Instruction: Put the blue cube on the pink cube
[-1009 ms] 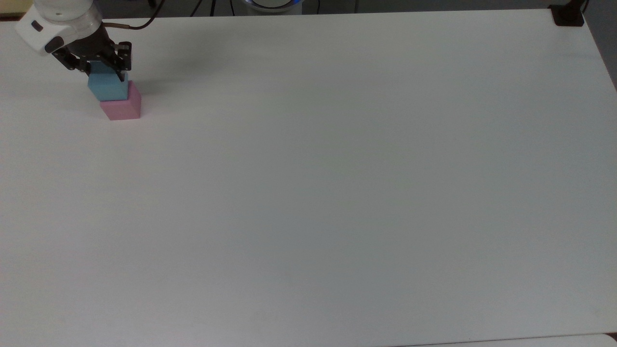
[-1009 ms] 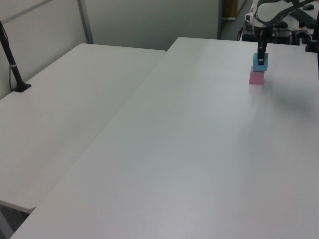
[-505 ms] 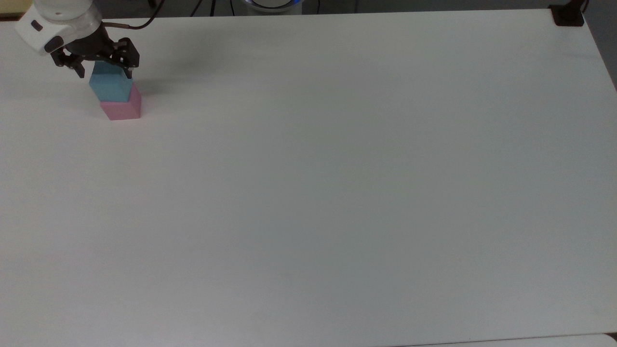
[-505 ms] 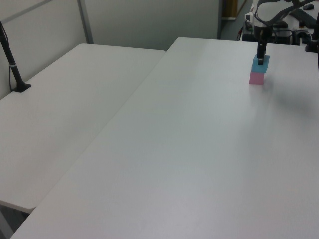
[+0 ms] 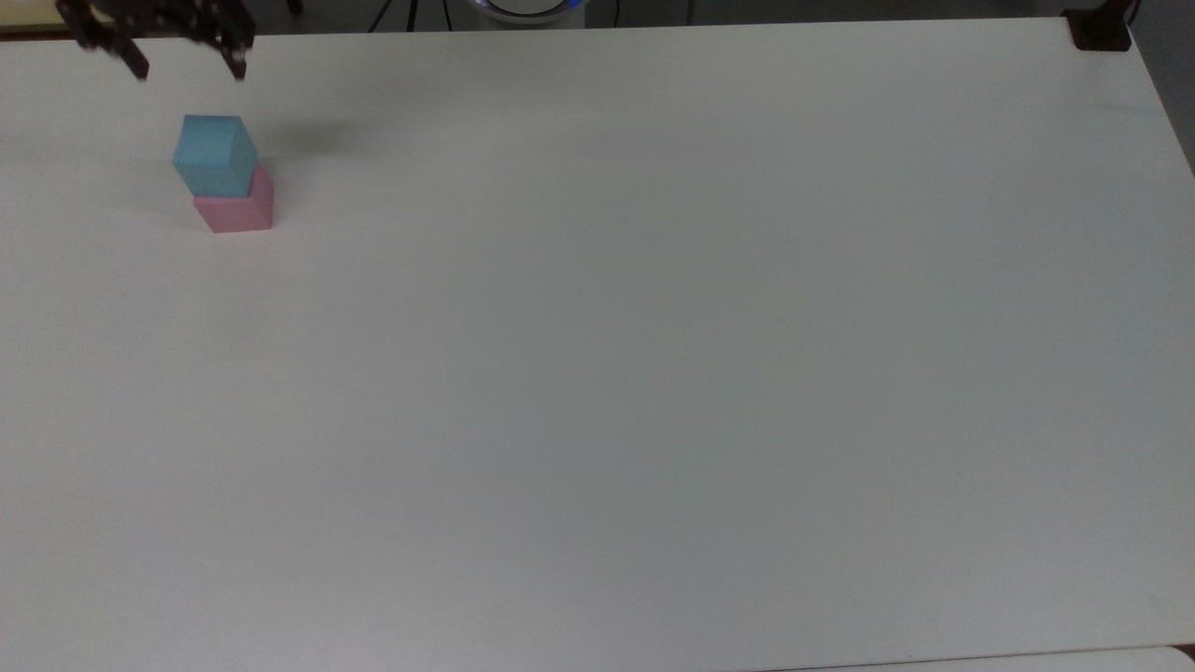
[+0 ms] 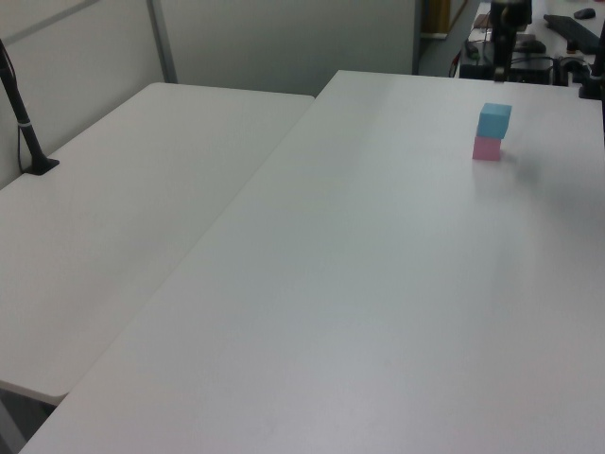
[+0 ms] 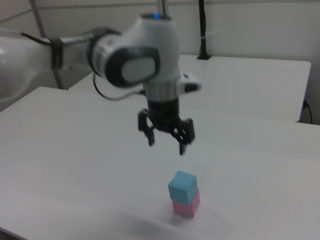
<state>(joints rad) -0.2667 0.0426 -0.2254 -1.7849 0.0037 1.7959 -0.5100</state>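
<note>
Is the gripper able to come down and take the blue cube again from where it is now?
Probably yes. The gripper hangs open above the blue cube, apart from it, with nothing between them. The cube sits free on the pink cube, slightly turned, so the fingers may need to rotate to match.

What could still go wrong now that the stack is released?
The blue cube sits twisted and shifted on the pink cube, overhanging one edge, so a bump or table shake might tip it. The open end effector hangs directly above the stack with clear air between; any downward or sideways move from there could clip the blue cube.
</note>
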